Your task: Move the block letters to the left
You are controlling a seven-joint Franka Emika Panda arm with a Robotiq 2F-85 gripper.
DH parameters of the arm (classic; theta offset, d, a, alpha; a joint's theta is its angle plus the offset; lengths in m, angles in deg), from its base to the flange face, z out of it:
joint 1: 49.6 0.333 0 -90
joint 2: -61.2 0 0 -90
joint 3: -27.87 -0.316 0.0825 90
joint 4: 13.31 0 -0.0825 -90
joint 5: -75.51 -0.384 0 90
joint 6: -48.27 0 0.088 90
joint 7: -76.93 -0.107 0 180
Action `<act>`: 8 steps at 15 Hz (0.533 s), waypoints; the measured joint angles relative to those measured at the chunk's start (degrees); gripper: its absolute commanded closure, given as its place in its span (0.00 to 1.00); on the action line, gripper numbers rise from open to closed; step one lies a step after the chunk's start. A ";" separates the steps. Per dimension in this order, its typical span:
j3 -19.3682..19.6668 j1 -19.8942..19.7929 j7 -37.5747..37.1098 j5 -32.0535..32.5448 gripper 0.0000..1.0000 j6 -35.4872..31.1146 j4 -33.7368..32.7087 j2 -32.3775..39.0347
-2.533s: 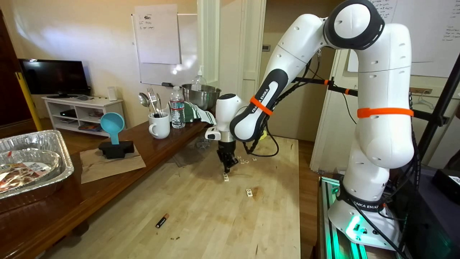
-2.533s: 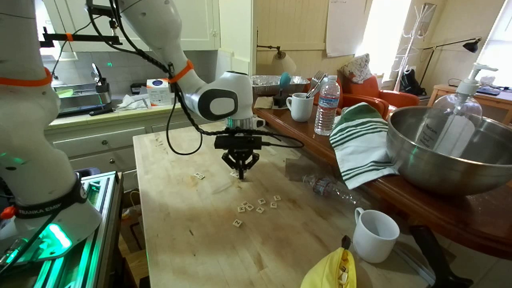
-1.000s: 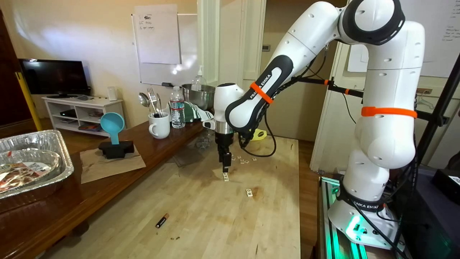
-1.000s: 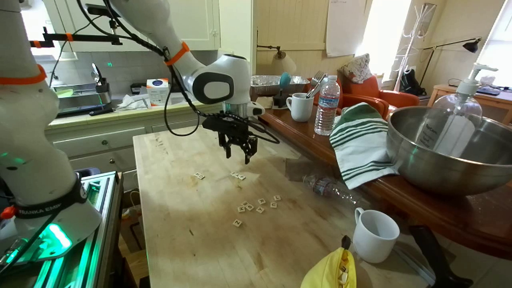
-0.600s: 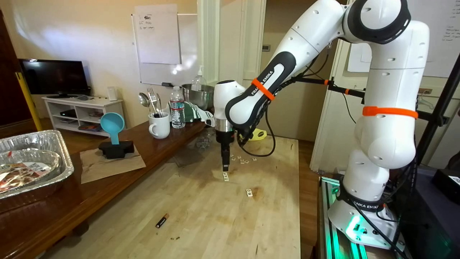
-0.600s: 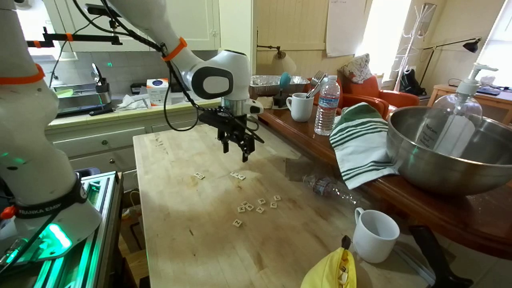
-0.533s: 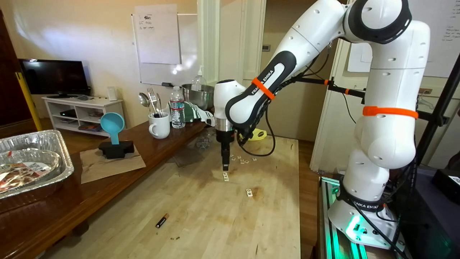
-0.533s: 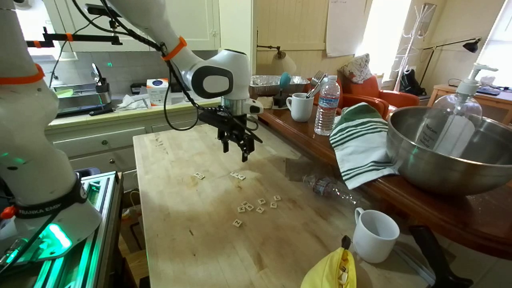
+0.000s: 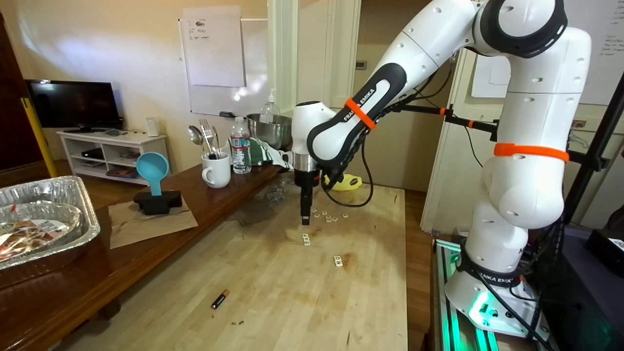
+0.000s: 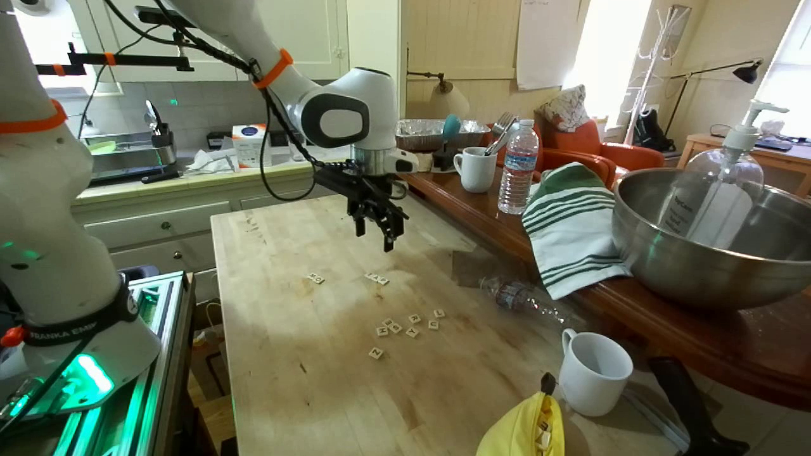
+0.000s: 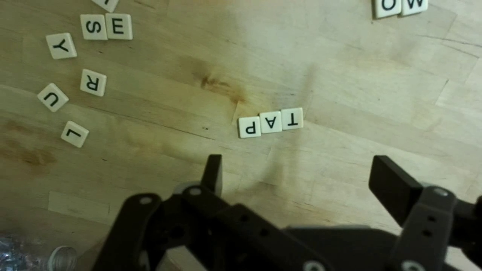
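The row of three letter tiles point(image 11: 270, 123) spelling TAP, inverted in the wrist view, lies flat on the worktop point(image 9: 292, 302) with its long axis nearly in line with the spread of the claw point(image 11: 297, 173). In both exterior views it shows beneath the claw and apart from it, so I judge it sits roughly straight below; how far off centre I cannot tell. The claw's jaws stand wide apart, holding nothing; lowered as turned here, they would likely meet the row's ends, P point(image 11: 249, 127) and T point(image 11: 292, 119), rather than pinch one tile crosswise. Whose left the move should follow is unclear. Left of TAP in the wrist view lie an R tile point(image 11: 93, 82), an L tile point(image 11: 75, 134), a U tile point(image 11: 53, 97) and a Y tile point(image 11: 61, 46), with an S tile point(image 11: 93, 27) and an E tile point(image 11: 119, 26) side by side farther up; above and right of TAP an O tile point(image 11: 388, 7) adjoins a tile legible as W or M point(image 11: 414, 6). In an exterior view, a lone tile point(image 10: 376, 353) nearer the camera than TAP could be N or Z. Above and right of TAP in an exterior view, the Panda arm point(image 9: 424, 41) is lettered FRANKA EMIKA, partly crossed by an orange strap point(image 9: 360, 113). Well right of TAP in an exterior view, a soap dispenser point(image 10: 713, 196) has a blurred label point(image 10: 685, 210) that may say "hand", and a water bottle point(image 10: 519, 168) bears print too small to read.
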State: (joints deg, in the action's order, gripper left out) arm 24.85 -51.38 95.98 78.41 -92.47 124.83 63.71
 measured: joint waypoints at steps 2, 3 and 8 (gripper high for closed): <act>0.12 0.00 0.01 0.04 0.00 0.36 0.00 -0.34; 0.15 0.00 0.06 0.24 0.00 0.38 0.00 -0.46; 0.17 0.00 0.09 0.41 0.00 0.38 0.01 -0.65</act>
State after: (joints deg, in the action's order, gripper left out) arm 25.02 -51.37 96.07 78.82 -92.09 124.84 63.07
